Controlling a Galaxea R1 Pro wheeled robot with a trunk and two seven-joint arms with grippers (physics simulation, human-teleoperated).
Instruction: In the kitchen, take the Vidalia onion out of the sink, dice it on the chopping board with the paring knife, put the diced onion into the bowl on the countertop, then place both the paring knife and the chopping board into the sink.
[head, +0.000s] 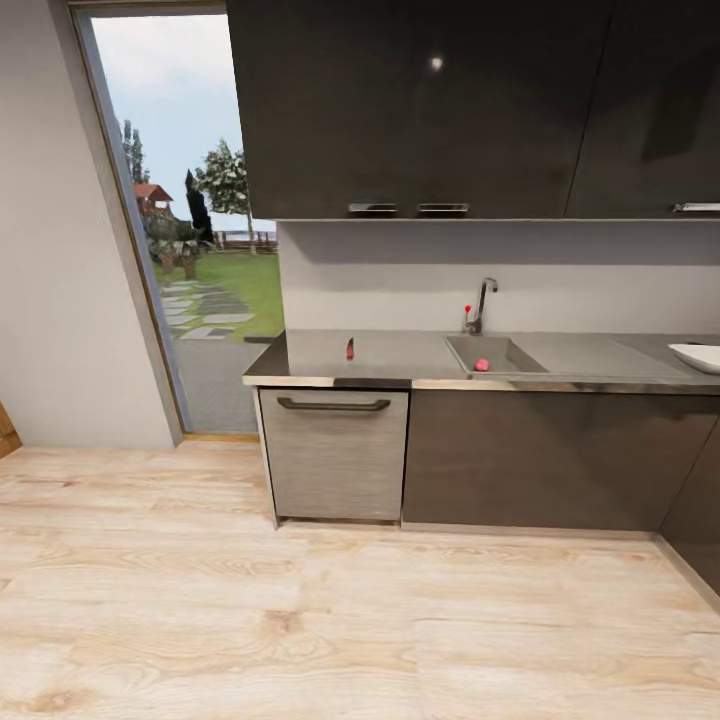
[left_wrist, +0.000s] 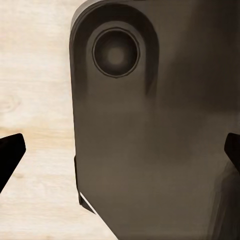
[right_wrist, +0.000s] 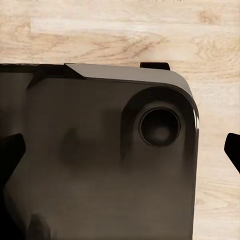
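Across the kitchen, the small pinkish-red Vidalia onion lies in the steel sink, below the chrome tap. The red-handled paring knife rests on the grey countertop, left of the sink. The white bowl sits on the countertop at the far right, cut by the picture's edge. The chopping board is out of view. In the left wrist view my left gripper is open, its dark fingertips spread wide over the robot's dark body. My right gripper is open in the same way.
A wide stretch of pale wood floor lies between me and the dark lower cabinets. A light drawer front with a handle sits under the knife. Tall glass doors stand at the left, and upper cabinets hang above the counter.
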